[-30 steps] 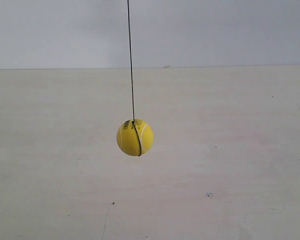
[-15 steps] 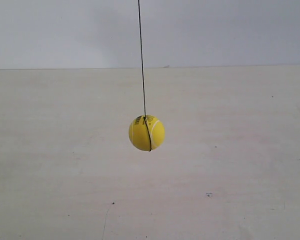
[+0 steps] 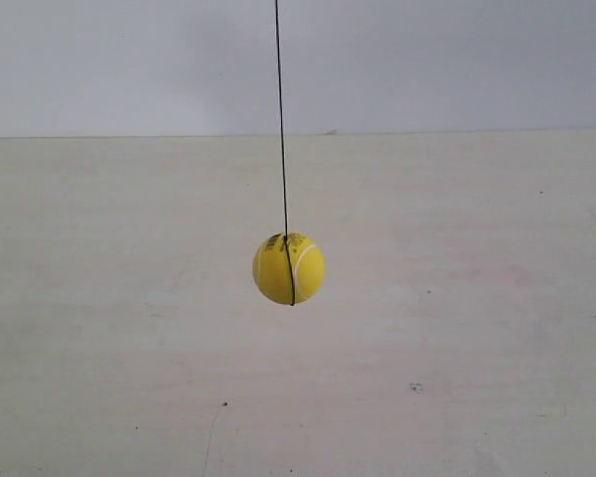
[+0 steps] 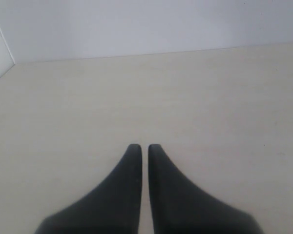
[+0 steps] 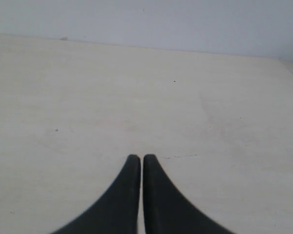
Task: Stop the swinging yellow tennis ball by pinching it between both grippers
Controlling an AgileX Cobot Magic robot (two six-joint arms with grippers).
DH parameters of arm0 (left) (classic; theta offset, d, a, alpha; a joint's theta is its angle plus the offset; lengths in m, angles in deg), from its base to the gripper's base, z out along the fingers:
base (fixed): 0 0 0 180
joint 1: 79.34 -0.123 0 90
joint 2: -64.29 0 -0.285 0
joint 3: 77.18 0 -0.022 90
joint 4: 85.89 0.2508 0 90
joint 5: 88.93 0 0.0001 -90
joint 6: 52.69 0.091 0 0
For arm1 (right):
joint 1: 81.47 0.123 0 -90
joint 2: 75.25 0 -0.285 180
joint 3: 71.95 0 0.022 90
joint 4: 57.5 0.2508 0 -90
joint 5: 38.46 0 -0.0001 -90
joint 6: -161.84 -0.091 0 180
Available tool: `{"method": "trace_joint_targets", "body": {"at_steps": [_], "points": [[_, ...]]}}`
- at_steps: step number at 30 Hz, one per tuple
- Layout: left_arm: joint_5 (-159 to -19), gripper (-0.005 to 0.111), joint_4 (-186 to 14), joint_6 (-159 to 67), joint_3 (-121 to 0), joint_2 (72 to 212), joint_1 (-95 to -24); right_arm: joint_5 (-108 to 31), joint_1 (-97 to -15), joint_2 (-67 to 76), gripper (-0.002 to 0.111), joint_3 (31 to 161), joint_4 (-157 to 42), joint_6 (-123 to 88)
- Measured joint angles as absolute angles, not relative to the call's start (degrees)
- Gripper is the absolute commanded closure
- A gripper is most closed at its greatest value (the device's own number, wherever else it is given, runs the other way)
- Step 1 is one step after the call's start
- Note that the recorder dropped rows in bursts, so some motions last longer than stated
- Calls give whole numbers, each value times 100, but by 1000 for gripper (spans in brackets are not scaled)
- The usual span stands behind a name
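Note:
The yellow tennis ball (image 3: pixel 289 268) hangs in mid-air on a thin black string (image 3: pixel 280 119), near the middle of the exterior view, above a pale table (image 3: pixel 457 318). A white seam and a small dark label show on it. Neither arm appears in the exterior view. In the left wrist view, my left gripper (image 4: pixel 141 146) is shut, its two black tapering fingers almost touching with nothing between them. In the right wrist view, my right gripper (image 5: pixel 138 157) is likewise shut and empty. The ball appears in neither wrist view.
The pale table surface (image 5: pixel 185 107) carries a few small dark specks (image 3: pixel 415 388). A plain grey-white wall (image 3: pixel 427 60) stands behind it. A table corner and side wall (image 4: pixel 0 58) show in the left wrist view.
The ball swung toward the exterior view's right over the first half second, then drifted slightly back left and a little lower. Its string tilted with it.

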State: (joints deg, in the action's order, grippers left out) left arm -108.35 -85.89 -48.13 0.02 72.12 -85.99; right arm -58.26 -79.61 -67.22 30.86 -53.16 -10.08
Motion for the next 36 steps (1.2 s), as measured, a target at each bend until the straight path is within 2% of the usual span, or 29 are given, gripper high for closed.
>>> {"method": "trace_joint_targets", "body": {"at_steps": [36], "points": [[-10696,102,-8589,-4813,2,7212,-8599,-5828,-7961,-6722,108,3086,-5316,-1008]]}}
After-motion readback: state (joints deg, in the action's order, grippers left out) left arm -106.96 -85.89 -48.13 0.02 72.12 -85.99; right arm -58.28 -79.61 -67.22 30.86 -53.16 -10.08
